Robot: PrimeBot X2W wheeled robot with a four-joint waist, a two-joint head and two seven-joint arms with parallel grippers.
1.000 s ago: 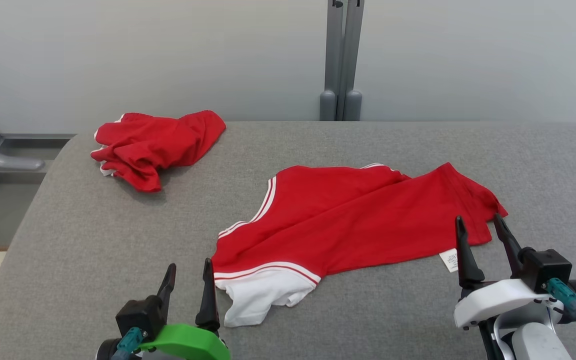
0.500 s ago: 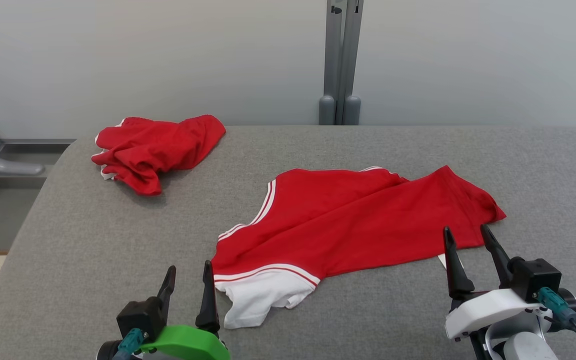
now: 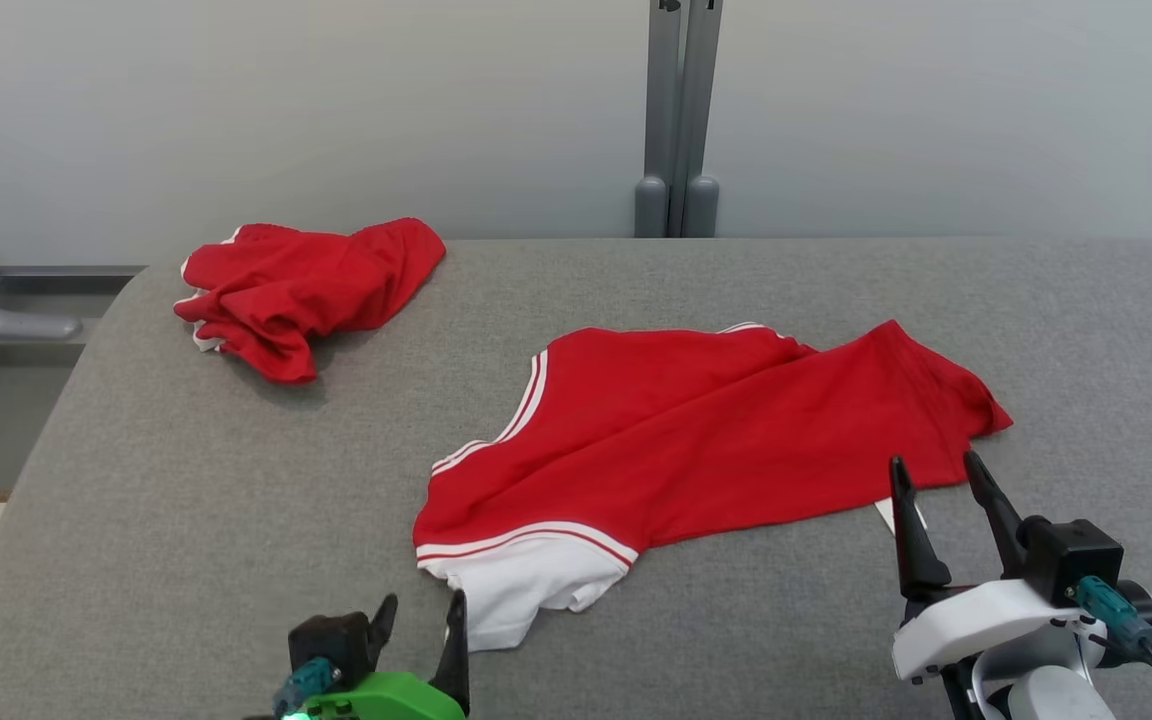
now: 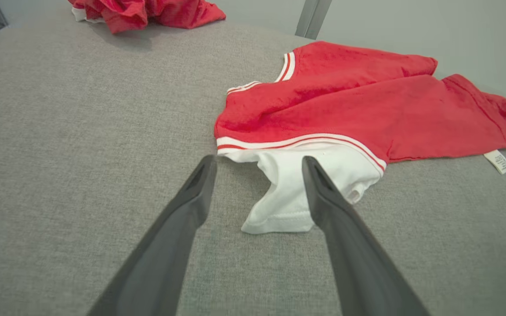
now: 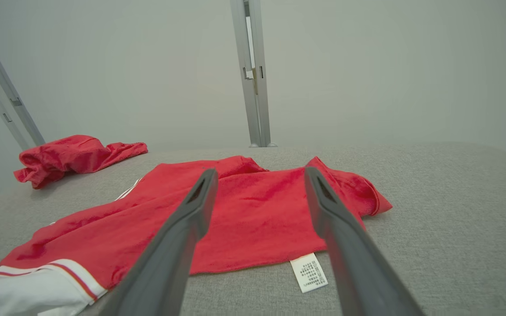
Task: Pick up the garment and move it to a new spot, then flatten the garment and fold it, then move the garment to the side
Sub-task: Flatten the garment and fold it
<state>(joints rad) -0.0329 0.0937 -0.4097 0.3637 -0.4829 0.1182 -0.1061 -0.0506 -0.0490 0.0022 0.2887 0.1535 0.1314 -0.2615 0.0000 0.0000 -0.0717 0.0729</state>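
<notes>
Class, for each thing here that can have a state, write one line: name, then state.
red-and-white garment: lying partly spread, creased, not folded
care label: poking out at the garment's near edge
crumpled red garment: bunched up at the table's far left corner
left tool: open, empty, at the white sleeve
right tool: open, empty, near the care label

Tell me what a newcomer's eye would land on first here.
The red shirt with a white sleeve, spread across the middle of the grey table. Next, a crumpled red garment at the far left corner. The open left gripper points at the sleeve, the open right gripper at the label.
</notes>
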